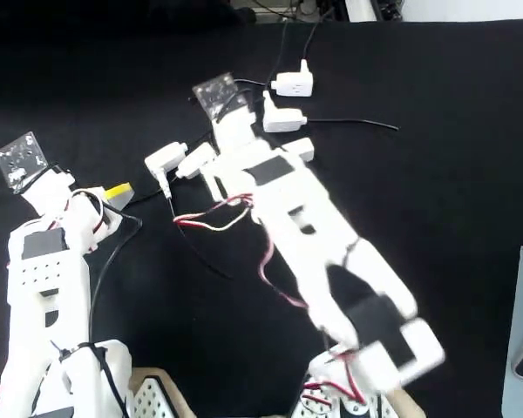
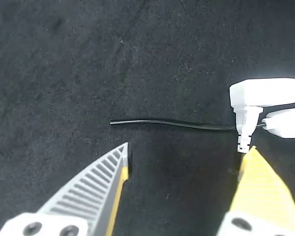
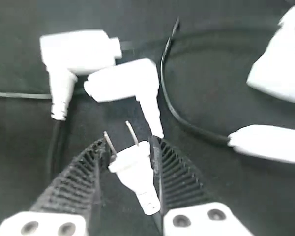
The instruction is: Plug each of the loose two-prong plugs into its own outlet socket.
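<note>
**Two-prong plug [image 3: 133, 169] held in right gripper [image 3: 129, 143]**

Pinched between black fingers [image 3: 177, 172], prongs toward outlet socket [image 3: 119, 79] just beyond, on black table [image 3: 216, 88]. Left gripper [image 2: 187, 147]: spread wide above black cable [image 2: 162, 122], second outlet socket [image 2: 265, 92] near yellow fingertip [image 2: 255, 162].

From above, the right arm's own bulk covers the two-prong plug [image 3: 135, 172] clamped in the right pincer [image 3: 129, 143], while beyond that pincer a white adapter [image 3: 280, 73] and a corded white block [image 3: 268, 142] lie wholly inside the frame.
</note>
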`<control>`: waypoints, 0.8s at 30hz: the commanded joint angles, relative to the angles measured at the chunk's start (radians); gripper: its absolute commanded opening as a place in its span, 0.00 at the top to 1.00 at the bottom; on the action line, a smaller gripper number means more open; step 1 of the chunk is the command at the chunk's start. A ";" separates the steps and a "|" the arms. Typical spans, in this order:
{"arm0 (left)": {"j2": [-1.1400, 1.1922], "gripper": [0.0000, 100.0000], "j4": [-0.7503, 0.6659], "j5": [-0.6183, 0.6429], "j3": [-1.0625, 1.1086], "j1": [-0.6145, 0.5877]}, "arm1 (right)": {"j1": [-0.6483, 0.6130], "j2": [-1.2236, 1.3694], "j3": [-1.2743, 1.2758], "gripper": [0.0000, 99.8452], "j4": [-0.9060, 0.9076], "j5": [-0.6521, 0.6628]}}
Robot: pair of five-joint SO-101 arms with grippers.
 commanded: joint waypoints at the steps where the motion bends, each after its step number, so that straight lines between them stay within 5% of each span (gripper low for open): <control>1: -0.026 0.65 -0.018 0.009 -0.007 -0.013 | -0.006 -0.266 -0.005 0.99 0.064 0.006; 10: -0.026 0.65 -0.018 0.009 -0.007 -0.015 | -0.005 -0.582 -0.004 0.99 0.166 0.000; 19: -0.026 0.65 -0.018 0.009 0.002 -0.015 | 0.037 -0.619 0.008 0.99 0.279 0.000; 24: -0.026 0.65 -0.018 0.009 0.002 -0.015 | 0.095 -0.615 0.024 0.99 0.359 -0.262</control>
